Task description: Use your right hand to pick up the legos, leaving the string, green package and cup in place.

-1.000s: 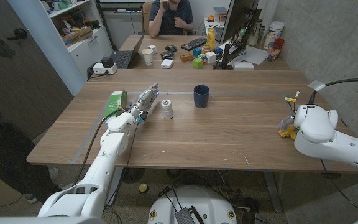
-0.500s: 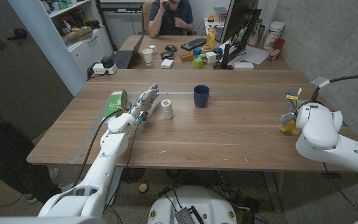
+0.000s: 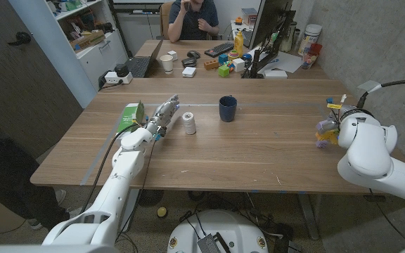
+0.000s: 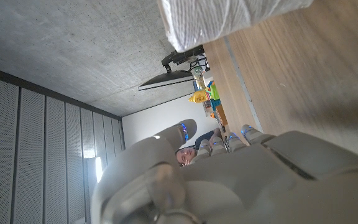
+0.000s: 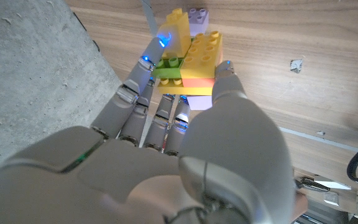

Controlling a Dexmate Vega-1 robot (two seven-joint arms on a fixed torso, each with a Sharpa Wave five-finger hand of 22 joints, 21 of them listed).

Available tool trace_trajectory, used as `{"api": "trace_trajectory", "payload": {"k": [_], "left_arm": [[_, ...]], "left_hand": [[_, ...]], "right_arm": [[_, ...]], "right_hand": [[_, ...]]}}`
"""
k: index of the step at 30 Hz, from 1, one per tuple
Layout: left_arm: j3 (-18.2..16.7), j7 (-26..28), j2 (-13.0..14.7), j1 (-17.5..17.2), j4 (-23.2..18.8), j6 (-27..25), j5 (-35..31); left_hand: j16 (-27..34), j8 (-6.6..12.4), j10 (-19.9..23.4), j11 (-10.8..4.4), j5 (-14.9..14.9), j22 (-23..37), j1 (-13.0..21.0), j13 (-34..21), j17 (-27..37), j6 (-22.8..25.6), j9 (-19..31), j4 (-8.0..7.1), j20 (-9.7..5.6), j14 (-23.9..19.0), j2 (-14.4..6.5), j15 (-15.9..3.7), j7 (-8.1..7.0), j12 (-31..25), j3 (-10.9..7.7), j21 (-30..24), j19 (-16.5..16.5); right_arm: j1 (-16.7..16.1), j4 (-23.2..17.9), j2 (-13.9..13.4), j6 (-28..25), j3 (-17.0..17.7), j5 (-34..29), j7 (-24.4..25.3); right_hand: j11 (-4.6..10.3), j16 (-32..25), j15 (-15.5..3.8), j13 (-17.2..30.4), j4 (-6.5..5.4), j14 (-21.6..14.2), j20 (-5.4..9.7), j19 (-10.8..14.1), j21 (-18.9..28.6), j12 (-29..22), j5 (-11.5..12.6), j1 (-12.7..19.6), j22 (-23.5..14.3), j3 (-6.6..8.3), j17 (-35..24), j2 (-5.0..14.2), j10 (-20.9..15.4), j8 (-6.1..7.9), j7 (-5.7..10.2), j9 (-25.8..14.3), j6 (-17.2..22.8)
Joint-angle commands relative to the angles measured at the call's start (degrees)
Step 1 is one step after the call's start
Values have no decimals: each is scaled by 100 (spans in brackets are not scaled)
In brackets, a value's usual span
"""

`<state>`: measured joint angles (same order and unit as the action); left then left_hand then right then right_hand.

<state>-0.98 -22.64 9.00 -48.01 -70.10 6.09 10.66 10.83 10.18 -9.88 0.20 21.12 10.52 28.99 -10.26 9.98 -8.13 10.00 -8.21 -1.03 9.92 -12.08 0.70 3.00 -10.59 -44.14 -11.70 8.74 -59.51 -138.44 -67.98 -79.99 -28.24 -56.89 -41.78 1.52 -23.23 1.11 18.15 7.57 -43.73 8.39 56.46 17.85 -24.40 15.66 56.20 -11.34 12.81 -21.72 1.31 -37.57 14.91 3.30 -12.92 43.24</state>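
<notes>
Since a second ago the right hand [image 3: 329, 131] has carried the legos [image 3: 323, 131] farther back along the table's [image 3: 259, 151] right edge, fingers [image 5: 135, 81] and thumb wrapped around the yellow, green and purple stack above the wood. The left hand [image 3: 164, 112] stays by the green package [image 3: 130, 116] and string [image 3: 188, 122]; it is open and holds nothing. The cup [image 3: 227, 108] stands mid-table, a person sits at the desk behind.

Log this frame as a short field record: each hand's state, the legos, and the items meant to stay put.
right hand: fingers closed around the legos
legos: yellow, green, orange and lilac bricks clumped together, at the table's right edge
left hand: holds nothing, beside the green package
string: white spool, upright
green package: near the table's left side
cup: dark blue, upright, mid-table
</notes>
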Motion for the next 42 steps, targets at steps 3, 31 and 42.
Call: {"api": "trace_trajectory", "payload": {"k": [3, 31, 42], "left_arm": [[-67, -64, 27, -48, -131, -168, 69], [-91, -170, -50, 166, 338, -14, 36], [-108, -197, -57, 152, 347, 18, 42]], "left_hand": [[47, 16, -568, 9, 35, 27, 72, -20, 20, -47, 16, -9, 12, 912, -8, 50, -21, -27, 16, -43, 49], [43, 14, -596, 4, 41, 28, 78, -20, 22, -70, 16, -12, -4, 937, -10, 53, -18, -21, 13, -42, 61], [44, 16, -595, 0, 45, 28, 81, -21, 22, -74, 16, -13, -4, 940, -10, 52, -14, -24, 12, -42, 64]], "right_arm": [[-212, -422, -161, 0, 512, 183, 311], [247, -382, -164, 0, 219, -290, 28], [229, -450, -139, 0, 206, -825, -303]], "right_hand": [[-28, 38, -1391, 43, -94, -644, 284, 46, 48, -50, -27, 696, -28, 7, -20, 804, -54, -26, 15, -33, 13], [-35, 109, -1403, 126, -136, -805, 280, 63, 128, -182, -71, 751, -28, 10, -137, 853, -135, -56, -23, -50, 147], [-54, 121, -1408, 161, -136, -909, 284, 102, 181, -250, -88, 806, -28, 27, -202, 866, -208, -55, -26, -60, 236]]}}
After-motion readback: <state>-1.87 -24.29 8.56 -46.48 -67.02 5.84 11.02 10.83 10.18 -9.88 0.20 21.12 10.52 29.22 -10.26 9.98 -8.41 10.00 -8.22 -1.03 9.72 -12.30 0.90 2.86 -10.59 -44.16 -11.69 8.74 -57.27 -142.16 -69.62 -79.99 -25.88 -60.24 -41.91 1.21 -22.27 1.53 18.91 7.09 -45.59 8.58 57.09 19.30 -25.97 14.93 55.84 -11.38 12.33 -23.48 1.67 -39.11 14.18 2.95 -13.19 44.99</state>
